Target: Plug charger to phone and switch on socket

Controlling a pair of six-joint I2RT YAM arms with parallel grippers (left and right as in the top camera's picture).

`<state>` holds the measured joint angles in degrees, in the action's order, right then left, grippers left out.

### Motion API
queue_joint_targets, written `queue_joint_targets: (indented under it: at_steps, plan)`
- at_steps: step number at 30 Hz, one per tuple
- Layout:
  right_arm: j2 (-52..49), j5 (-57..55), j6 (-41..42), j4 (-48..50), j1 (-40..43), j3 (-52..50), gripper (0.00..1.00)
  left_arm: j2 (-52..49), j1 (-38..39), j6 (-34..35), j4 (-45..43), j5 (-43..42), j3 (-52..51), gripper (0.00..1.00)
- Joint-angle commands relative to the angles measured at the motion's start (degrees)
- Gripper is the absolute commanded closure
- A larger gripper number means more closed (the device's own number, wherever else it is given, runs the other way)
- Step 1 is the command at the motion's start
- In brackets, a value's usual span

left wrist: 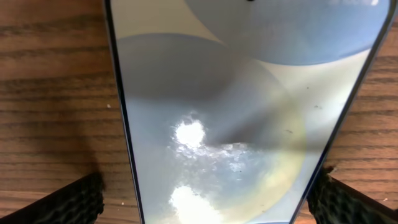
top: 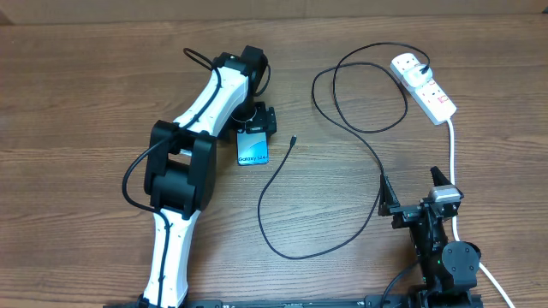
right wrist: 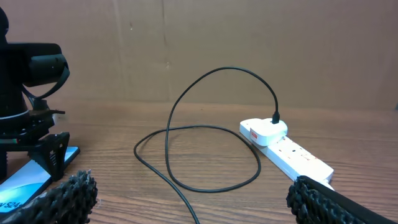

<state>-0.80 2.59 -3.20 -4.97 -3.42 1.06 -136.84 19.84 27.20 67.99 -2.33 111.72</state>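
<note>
The phone [top: 252, 151] lies flat on the wooden table, blue screen up, its white "Galaxy" strip towards me. My left gripper [top: 253, 125] hangs over its far end. In the left wrist view the phone [left wrist: 236, 112] fills the frame between the open fingers [left wrist: 208, 199], with bare wood showing beside the left finger. The charger's black cable [top: 364, 128] loops from its white wall plug [top: 411, 68], seated in the socket strip [top: 432, 96], to its small tip [top: 293, 139] right of the phone. My right gripper [top: 413, 190] is open and empty, over the cable [right wrist: 211, 180].
The strip's thick white cord [top: 451, 154] runs down the right side past my right arm. In the right wrist view the strip [right wrist: 292, 158] and wall plug [right wrist: 267, 129] lie ahead to the right, and the left gripper [right wrist: 37, 149] stands over the phone [right wrist: 25, 180] at far left.
</note>
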Motion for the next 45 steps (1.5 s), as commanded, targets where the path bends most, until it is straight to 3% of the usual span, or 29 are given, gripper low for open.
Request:
queue_joint_targets:
  at_steps: [1, 5, 11, 22, 45]
  plan:
    - [0.31, 0.02, 0.15, 0.33, 0.17, -0.59, 0.00, -3.43, 0.33, 1.55, -2.91, -0.96, -4.61, 0.02]
    - [0.31, 0.02, 0.15, 0.33, 0.17, -0.59, 0.00, -3.43, 0.50, 1.55, -3.04, -0.94, -5.11, 0.08]
    - [0.31, 0.02, 0.15, 0.33, 0.17, -0.59, 0.00, -3.43, 0.50, 1.55, -2.84, -0.90, -5.11, 0.09]
    - [0.31, 0.02, 0.15, 0.33, 0.17, -0.59, 0.00, -3.43, 0.48, 1.60, -2.89, -0.92, -5.11, 0.26]
    - [0.31, 0.02, 0.15, 0.33, 0.17, -0.59, 0.00, -3.41, 0.44, 2.23, -3.80, -0.74, -5.11, 0.24]
